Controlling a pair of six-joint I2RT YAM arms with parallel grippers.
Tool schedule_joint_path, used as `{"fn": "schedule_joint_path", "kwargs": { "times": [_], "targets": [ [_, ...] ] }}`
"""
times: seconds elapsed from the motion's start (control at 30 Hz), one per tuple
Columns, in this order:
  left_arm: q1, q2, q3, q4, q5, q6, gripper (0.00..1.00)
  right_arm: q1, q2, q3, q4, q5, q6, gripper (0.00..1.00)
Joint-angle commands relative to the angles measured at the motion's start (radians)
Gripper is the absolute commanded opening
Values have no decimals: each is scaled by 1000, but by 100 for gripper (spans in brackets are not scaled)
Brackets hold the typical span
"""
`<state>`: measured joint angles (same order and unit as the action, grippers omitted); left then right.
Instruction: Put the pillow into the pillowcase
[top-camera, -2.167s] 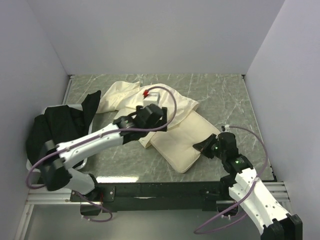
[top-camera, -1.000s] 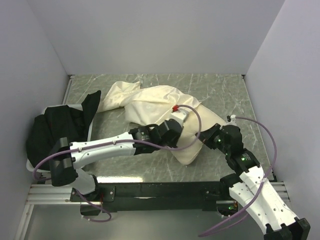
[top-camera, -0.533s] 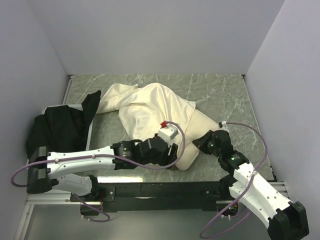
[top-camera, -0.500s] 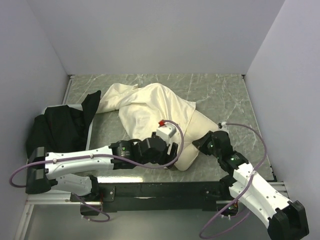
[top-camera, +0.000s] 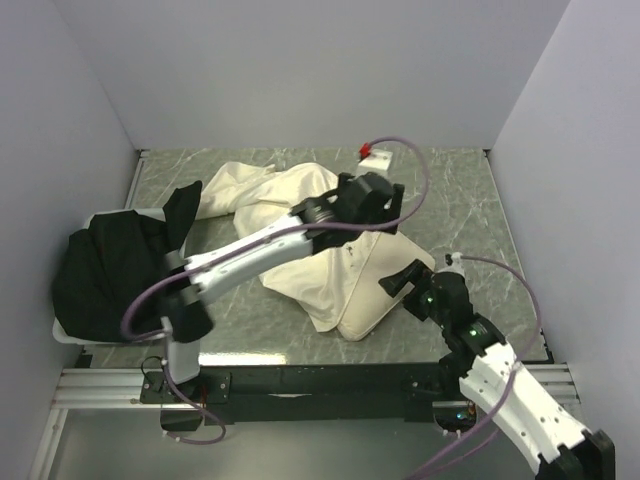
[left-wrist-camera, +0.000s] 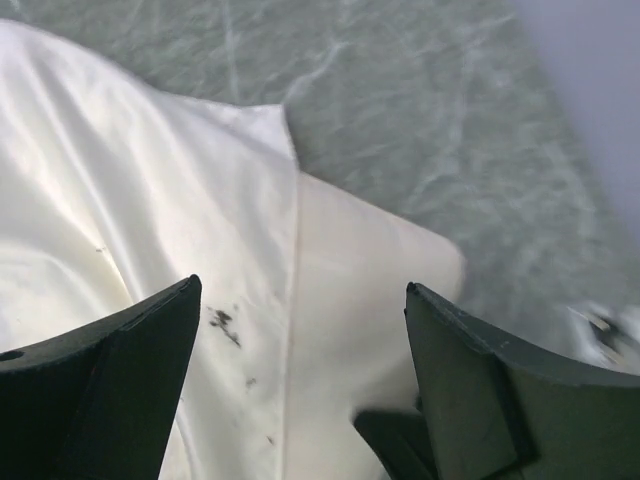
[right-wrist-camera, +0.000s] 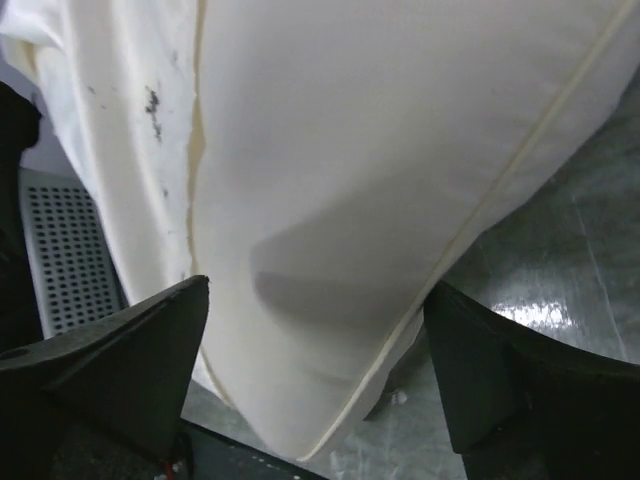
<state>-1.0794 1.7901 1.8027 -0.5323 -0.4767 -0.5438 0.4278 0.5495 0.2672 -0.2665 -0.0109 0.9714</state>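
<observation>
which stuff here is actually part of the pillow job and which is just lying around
Part of the job:
- pillow
- pillowcase, draped partly over it

Just lying about:
- black cloth heap at the left edge
- perforated white tray under that heap

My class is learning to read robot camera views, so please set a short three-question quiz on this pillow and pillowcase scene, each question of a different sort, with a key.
1. The thin, wrinkly cream-white fabric pillowcase drapes over part of the plump rectangular cream pillow. Which hand is nearest the pillow's bare corner?
2. True or false: the left hand is shut on the pillowcase.
3. What lies at the left side of the grey-green marbled table? A: a black cloth heap. B: a red bowl. C: a blue box.

Key: 1, the right hand. 2, false: it is open, with nothing between its fingers. 3, A.
</observation>
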Motion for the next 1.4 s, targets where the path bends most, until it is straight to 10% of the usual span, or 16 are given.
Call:
{"fn": "schedule_joint_path", "kwargs": {
  "times": [0.0, 0.5, 0.63, 0.77, 0.83, 1.37],
  "targets": [
    [45, 300, 315, -197, 4, 149, 87, -9, -112, 18, -167, 74, 90, 97],
    [124, 532, 334, -49, 46, 254, 82, -231, 245, 30, 142, -95, -33, 90],
    [128, 555, 323, -31, 50, 255, 55, -230, 345, -23, 256, -139, -23, 34],
    [128, 572, 336, -9, 107, 281, 8, -230, 342, -39, 263, -141, -39, 9],
    [128, 563, 348, -12, 145, 281, 1, -230, 322, -20, 259, -143, -51, 0],
    [-96, 112, 414, 15, 342, 231, 1, -207, 262, 452, 38, -221, -116, 0]
  ]
}}
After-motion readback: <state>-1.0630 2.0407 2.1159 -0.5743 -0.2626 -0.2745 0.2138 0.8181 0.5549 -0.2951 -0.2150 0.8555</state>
